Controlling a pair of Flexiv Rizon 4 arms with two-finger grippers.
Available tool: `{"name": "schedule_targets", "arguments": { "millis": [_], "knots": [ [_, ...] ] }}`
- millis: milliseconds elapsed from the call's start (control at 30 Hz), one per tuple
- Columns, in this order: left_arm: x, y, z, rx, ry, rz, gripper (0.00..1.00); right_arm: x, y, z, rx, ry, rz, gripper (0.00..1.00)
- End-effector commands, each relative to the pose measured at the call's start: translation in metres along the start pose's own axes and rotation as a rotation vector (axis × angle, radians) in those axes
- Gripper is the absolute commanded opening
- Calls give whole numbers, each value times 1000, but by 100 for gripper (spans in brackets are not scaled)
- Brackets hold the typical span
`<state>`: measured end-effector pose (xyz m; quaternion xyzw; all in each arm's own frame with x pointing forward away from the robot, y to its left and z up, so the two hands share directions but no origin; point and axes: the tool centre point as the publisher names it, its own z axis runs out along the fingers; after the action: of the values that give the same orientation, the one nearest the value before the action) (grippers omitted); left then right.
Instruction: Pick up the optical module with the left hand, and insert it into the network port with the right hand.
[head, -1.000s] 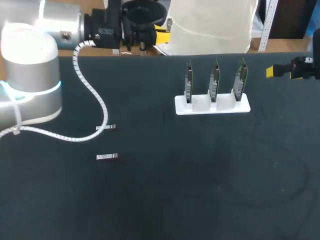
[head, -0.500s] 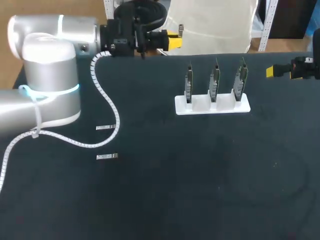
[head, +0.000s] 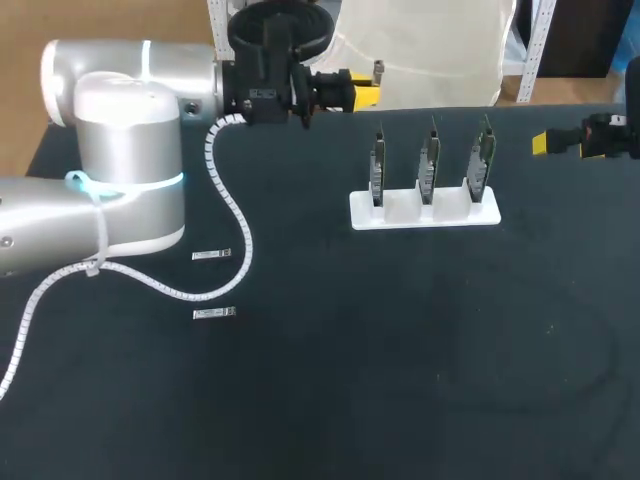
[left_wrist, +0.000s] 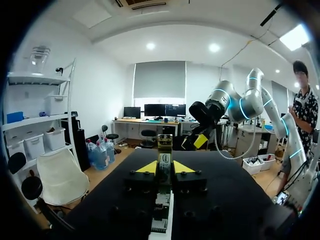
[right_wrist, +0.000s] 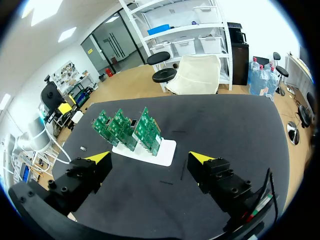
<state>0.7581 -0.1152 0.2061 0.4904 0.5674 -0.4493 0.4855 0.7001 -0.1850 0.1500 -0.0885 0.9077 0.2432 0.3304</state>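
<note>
Tabletop, dark, carries two small optical modules lying flat and apart, the far optical module and the near optical module, both close to the left arm's white cable and touched by neither gripper. The left gripper hangs over the table's far edge, aimed along the white stand with its three upright green boards, its fingers a narrow gap apart and holding another optical module. The right gripper hangs at the table's right edge, spread wide and empty.
</note>
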Motion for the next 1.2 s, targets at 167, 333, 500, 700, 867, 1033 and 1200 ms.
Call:
{"name": "schedule_targets", "arguments": {
  "millis": [167,333,500,700,867,1033,1200],
  "knots": [
    [4,4,7,24,-1,-16,0,0,0,0,0,0,0,100],
    [6,7,6,26,1,-44,0,0,0,0,0,0,0,100],
    [7,6,9,36,-4,-63,0,0,0,0,0,0,0,100],
    [7,2,15,47,-7,-73,0,0,0,0,0,0,0,100],
    [9,-1,17,41,-9,-72,0,0,0,0,0,0,0,100],
    [9,-1,17,39,-11,-74,0,0,0,0,0,0,0,100],
    [9,-1,17,39,-11,-74,0,0,0,0,0,0,0,100]
  ]
}}
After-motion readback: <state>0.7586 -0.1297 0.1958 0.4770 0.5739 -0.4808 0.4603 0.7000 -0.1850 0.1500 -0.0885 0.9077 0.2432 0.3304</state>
